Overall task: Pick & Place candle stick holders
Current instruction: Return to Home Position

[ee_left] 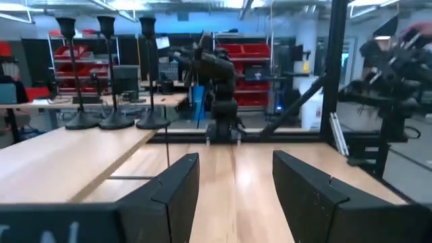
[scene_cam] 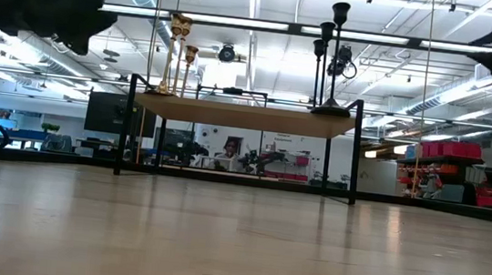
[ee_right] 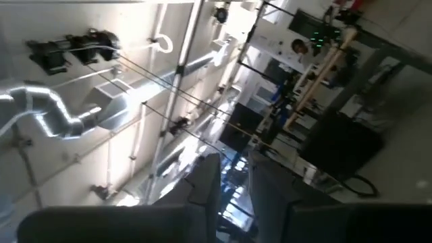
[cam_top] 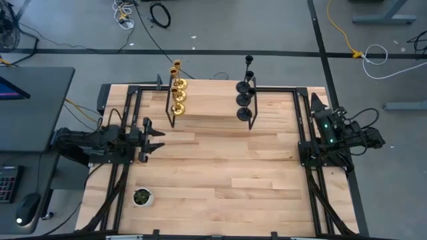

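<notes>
Three shiny gold slim-stemmed candle stick holders (cam_top: 178,97) stand in a row at the left end of the raised wooden shelf (cam_top: 210,100) along the far edge of the light wooden bench (cam_top: 220,180). Three black slim-stemmed candle stick holders (cam_top: 243,100) line the shelf's right end.

The left gripper (cam_top: 159,140) is at the left edge, fingers wide apart and empty. The right gripper (ee_right: 233,165) is at the right edge, pointed upward, fingers narrowly parted and empty.

The bench centre lies open. A small white plant pot (cam_top: 141,197) sits near the front-left corner.

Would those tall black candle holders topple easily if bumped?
Probably tippy: the black candle holders on the shelf have tall thin stems, so a high bump likely topples one. Their wide round bases should resist low nudges. They look rigid, not floppy.
</notes>
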